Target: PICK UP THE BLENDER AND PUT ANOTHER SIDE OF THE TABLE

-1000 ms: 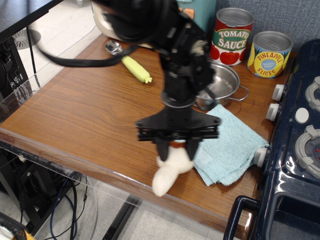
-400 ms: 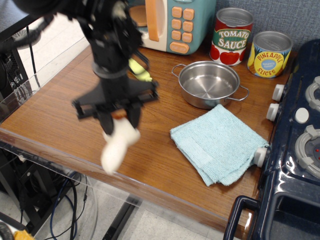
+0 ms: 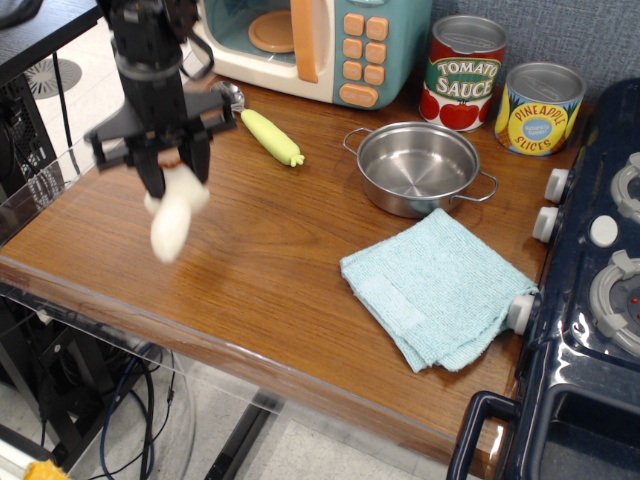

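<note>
The blender, a soft toy mushroom [image 3: 172, 218] with a white stem hanging down and a brown cap just showing between the fingers, is held in my gripper [image 3: 173, 176]. The gripper is shut on its upper part and holds it above the left part of the wood-grain table [image 3: 260, 270]. The arm comes down from the top left.
A spoon with a yellow-green handle [image 3: 270, 136] lies to the right of the gripper. A toy microwave [image 3: 320, 45] stands at the back. A steel pot [image 3: 417, 168], a light blue cloth [image 3: 437, 285], two cans [image 3: 463, 70] and a dark blue toy stove [image 3: 590, 300] fill the right side.
My gripper has carried the mushroom from the front edge beside the cloth leftward and back across the table, to above its left part.
</note>
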`<control>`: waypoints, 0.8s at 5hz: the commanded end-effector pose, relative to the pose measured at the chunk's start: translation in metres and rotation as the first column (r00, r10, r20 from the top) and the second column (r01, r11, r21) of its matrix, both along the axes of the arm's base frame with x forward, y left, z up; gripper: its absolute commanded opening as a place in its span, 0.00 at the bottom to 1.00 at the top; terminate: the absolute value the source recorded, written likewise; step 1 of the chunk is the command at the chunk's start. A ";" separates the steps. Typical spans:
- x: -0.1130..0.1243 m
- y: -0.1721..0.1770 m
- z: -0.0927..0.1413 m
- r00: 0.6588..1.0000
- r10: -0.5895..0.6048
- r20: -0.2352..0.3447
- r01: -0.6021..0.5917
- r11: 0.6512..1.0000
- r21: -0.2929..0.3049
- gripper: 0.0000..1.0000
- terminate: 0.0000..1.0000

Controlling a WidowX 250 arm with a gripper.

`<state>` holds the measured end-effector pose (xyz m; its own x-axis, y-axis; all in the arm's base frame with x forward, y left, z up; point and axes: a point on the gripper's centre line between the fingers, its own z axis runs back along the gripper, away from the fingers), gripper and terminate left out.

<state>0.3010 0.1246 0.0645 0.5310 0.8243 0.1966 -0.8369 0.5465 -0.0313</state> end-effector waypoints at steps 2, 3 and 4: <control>0.072 0.079 -0.004 0.999 0.044 -0.017 -0.045 0.999 -0.019 0.00 0.00; 0.080 0.077 -0.012 0.999 0.020 -0.034 -0.021 1.000 -0.017 0.00 0.00; 0.085 0.078 -0.016 1.000 -0.006 -0.029 0.006 1.000 -0.016 0.00 0.00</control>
<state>0.3878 0.2022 0.0352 0.5351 0.8344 0.1319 -0.8422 0.5392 0.0055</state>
